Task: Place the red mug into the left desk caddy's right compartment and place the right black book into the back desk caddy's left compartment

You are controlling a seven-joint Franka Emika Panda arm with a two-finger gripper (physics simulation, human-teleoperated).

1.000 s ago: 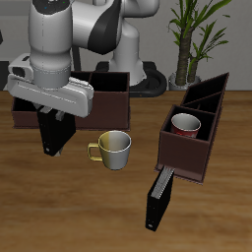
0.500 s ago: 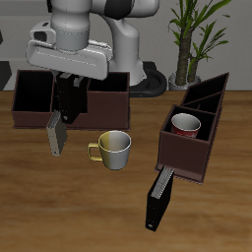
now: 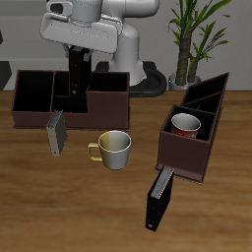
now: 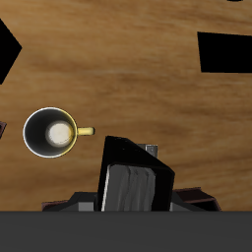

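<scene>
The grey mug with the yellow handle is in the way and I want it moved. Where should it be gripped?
Pinch the silver-grey mug by its rim wall from straight above, on the side away from its yellow handle: it stands upright, mouth open upward, handle sticking out sideways.

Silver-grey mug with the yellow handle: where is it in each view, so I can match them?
Exterior view: the silver-grey mug stands on the table, nearer the front edge than the back desk caddy.
Wrist view: the silver-grey mug is seen from straight above, on bare wood.
Shared landmark: its yellow handle.
</scene>
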